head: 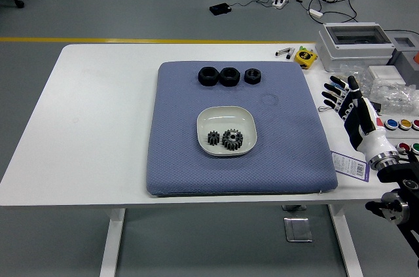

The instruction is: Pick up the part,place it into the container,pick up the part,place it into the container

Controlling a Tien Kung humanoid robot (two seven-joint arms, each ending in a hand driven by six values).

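A white square bowl [227, 117] sits in the middle of a blue mat [183, 159] and holds two small black gears [226, 138]. Three black round parts [228, 76] stand in a row at the mat's far edge. My right hand [340, 97] hovers over the table's right side, past the mat's edge, with its fingers spread and nothing in it. The left arm is out of the picture.
A yellow tape measure [304, 57] and a pen lie at the table's far right. A grey box [357, 40], plastic bags [396, 93] and a coloured button panel [400, 124] crowd the right edge. A label card [347, 162] lies near the mat's right corner.
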